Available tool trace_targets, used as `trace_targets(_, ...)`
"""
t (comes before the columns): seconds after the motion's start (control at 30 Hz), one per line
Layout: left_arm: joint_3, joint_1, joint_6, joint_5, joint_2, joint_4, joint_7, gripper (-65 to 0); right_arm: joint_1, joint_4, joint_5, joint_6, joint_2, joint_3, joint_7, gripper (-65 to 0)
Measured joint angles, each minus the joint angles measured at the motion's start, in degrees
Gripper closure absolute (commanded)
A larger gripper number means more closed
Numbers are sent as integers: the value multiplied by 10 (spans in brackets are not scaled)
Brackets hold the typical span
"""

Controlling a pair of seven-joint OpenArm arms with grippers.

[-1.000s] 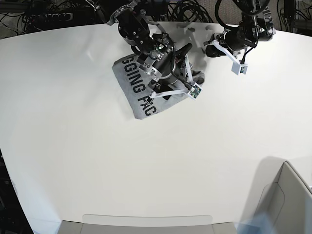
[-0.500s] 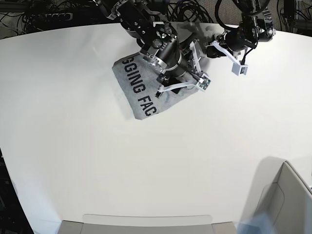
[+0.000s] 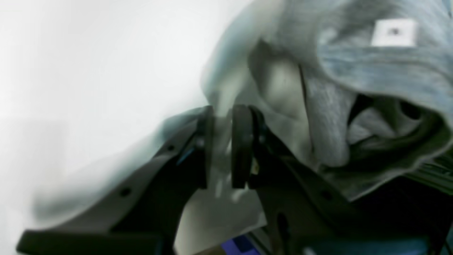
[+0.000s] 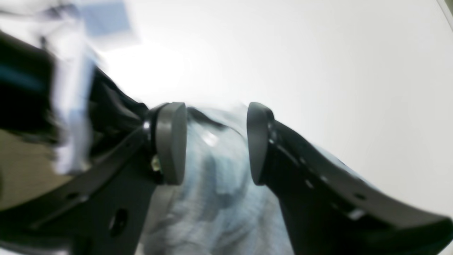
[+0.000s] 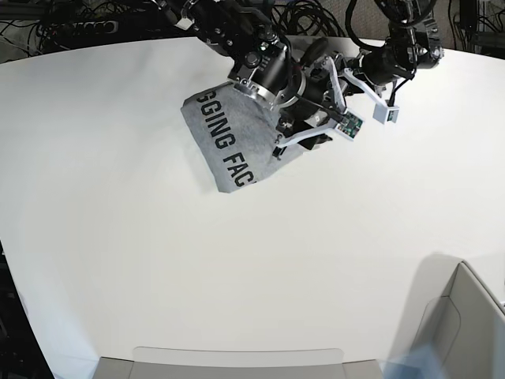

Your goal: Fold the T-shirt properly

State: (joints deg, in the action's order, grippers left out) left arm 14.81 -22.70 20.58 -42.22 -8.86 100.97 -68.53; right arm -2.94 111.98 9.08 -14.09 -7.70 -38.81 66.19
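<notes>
Our right gripper (image 4: pixel 216 143) stands with its two dark pads wide apart, holding nothing; between and beneath them we see the heather-grey cotton T-shirt (image 4: pixel 219 198), its cloth running down the gap without being pinched. In the base view this arm sits on the left, stretched over the shirt (image 5: pixel 229 138), which lies bunched near the far edge of the white straight-edged table (image 5: pixel 158 260) with black block lettering facing up. Further right, our left gripper (image 3: pixel 223 147) has its pads drawn nearly together on a thin fold of the same shirt (image 3: pixel 318 117), clamped, with the rest of the cloth heaped just right of the jaws.
</notes>
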Motion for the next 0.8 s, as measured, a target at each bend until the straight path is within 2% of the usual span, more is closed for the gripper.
trace_targets(0.07, 20, 2, 0, 4, 2, 0, -2, -95, 1, 30, 2, 1, 2, 5, -23, -275)
trace_targets(0.13, 56, 0, 0, 6, 6, 0, -2, -95, 12, 45, -5, -2, -5, 39, -38, -275)
trace_targets(0.27, 102, -3, -9, 25, 3, 43, -9, -93, 30, 36, -6, 1, -3, 187, -37, -274)
trace_targets(0.33, 115, -3, -6, 18, 3, 89, -6, -92, 32, 37, -12, 6, 15, 254, -35, -265)
trace_targets(0.43, 110, 1, 0, 9, 3, 144, -4, -92, 26, 37, -50, 4, 64, 271, -33, -210)
trace_targets(0.53, 56, 1, -1, -7, 0, 148, -4, -95, 6, 34, -81, 0, 104, 282, -38, -161)
trace_targets(0.67, -1, -4, 0, -19, 5, 146, -12, -96, -22, 14, -113, 0, 122, 341, -31, -141)
trace_targets(0.8, -5, -13, -2, -36, 3, 147, -3, -96, -33, -3, -131, 2, 132, 375, -35, -141)
